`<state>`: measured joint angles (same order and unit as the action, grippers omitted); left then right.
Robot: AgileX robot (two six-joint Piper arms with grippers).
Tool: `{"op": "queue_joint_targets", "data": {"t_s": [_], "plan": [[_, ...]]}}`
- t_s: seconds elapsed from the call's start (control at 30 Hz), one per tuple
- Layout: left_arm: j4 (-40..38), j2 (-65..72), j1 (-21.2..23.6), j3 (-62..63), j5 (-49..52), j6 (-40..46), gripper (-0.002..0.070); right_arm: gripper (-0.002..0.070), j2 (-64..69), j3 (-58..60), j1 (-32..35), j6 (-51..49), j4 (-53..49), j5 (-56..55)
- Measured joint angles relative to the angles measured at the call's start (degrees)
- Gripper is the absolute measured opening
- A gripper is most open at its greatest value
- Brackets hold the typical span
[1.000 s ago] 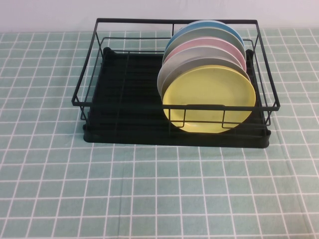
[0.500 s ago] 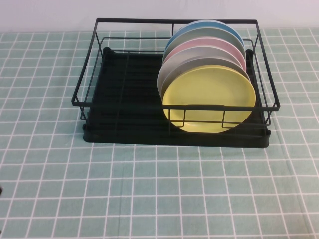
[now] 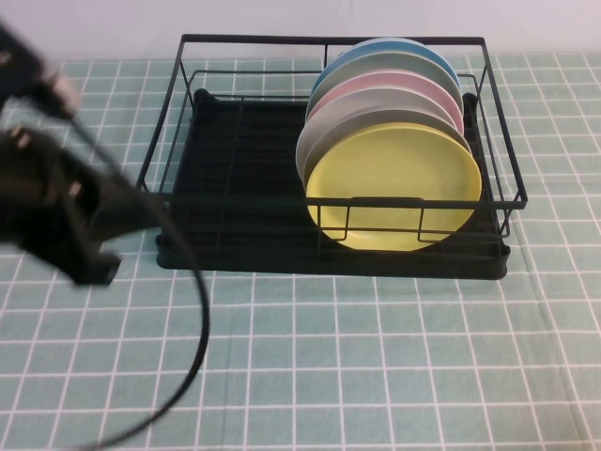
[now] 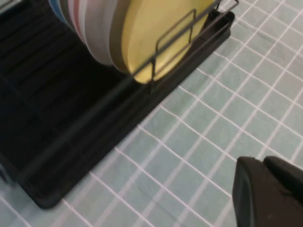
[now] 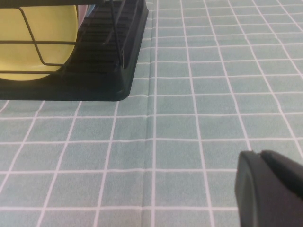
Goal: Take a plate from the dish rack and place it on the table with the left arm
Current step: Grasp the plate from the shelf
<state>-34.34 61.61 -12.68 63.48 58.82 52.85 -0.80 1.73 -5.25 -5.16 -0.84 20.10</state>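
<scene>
Near edge, lower left of the high view: a black cable (image 3: 192, 357) loops over the table (image 3: 376, 357) and runs up to the left arm (image 3: 47, 202). The arm fills the left side of the frame, blurred, angled in from the upper left, its bulk just beside the dish rack's left end. The left claw (image 4: 267, 191) shows in its wrist view as a dark block over the cloth near the rack's front edge; it is fully shut, and nothing is seen in it. The right claw (image 5: 267, 189) sits low over bare cloth, apart from the rack's corner; it is also fully shut.

Centre: dish rack (image 3: 235, 202) on the table. The yellow plate (image 3: 394, 188) stands on edge at the front of a row of plates in the rack's right half, behind the front wire.
</scene>
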Motion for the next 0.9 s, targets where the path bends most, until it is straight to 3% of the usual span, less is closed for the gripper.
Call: {"op": "queue_joint_targets", "data": {"t_s": [0.27, 0.33, 0.4, 0.53, 0.6, 0.9], "plan": [[-0.14, 19.18, -5.56, 14.58, -0.63, 9.53, -0.0001, -0.0018, 0.00, 0.00, 0.00, 0.00, 0.00, 0.00], [0.61, 23.47, -7.40, 17.79, -0.90, 10.11, 0.0031, -0.0018, 0.00, 0.00, 0.00, 0.00, 0.00, 0.00], [1.66, 27.40, -8.99, 20.47, -0.90, 10.50, 0.0105, -0.0018, 0.00, 0.00, 0.00, 0.00, 0.00, 0.00], [2.44, 33.32, -11.21, 24.91, -2.60, 12.06, 0.0358, -0.0018, 0.00, 0.00, 0.00, 0.00, 0.00, 0.00], [2.44, 35.20, -12.11, 25.91, -5.59, 12.29, 0.0415, -0.0018, 0.00, 0.00, 0.00, 0.00, 0.00, 0.00], [1.56, 39.44, -15.24, 27.09, -16.44, 15.96, 0.0425, -0.0018, 0.00, 0.00, 0.00, 0.00, 0.00, 0.00]]}}
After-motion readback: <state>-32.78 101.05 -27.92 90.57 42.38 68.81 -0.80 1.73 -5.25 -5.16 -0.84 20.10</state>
